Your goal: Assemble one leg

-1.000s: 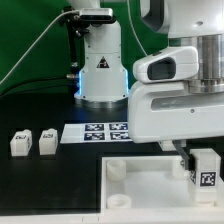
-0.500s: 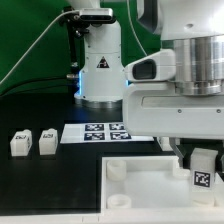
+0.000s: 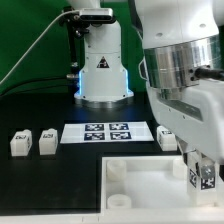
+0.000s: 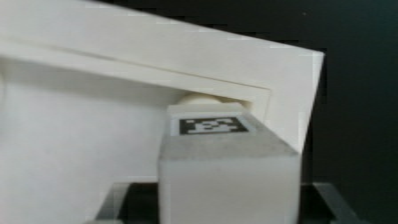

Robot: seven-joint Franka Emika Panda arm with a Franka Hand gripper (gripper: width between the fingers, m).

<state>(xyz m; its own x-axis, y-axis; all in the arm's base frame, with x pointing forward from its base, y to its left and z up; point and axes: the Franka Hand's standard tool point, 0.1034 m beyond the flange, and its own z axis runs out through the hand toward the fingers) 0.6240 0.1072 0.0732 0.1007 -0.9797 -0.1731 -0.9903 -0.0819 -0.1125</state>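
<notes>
Arm: white Panda fills the exterior view's right, wrist bent down over the white panel (image 3: pixel 150 185).
Fingers (image 3: pixel 202 172): closed on the leg, one dark finger visible on each side of it in the exterior view; in the wrist view only dark edges show low on either side of the post.
Held leg (image 3: pixel 203 175): white block-shaped post, upright, tag facing the exterior camera; it sits at the panel's corner on the exterior view's right. Wrist view shows the same leg (image 4: pixel 221 150) running up the middle, tag on its far end, tip close against a round socket (image 4: pixel 210 99) under the panel's raised rim. Whether it is seated in the socket, cannot tell.
Panel: large, white, flat on the black tabletop (image 3: pixel 50 185), round sockets visible on its near-left corners.
Spare legs: two (image 3: pixel 20 142) (image 3: pixel 47 141) side by side on the tabletop, exterior view's left, well apart from the panel; a third at the marker board's right end, near the arm.
Marker board (image 3: pixel 108 132): flat tag strip, between the two left spare legs and the arm, behind the panel.
</notes>
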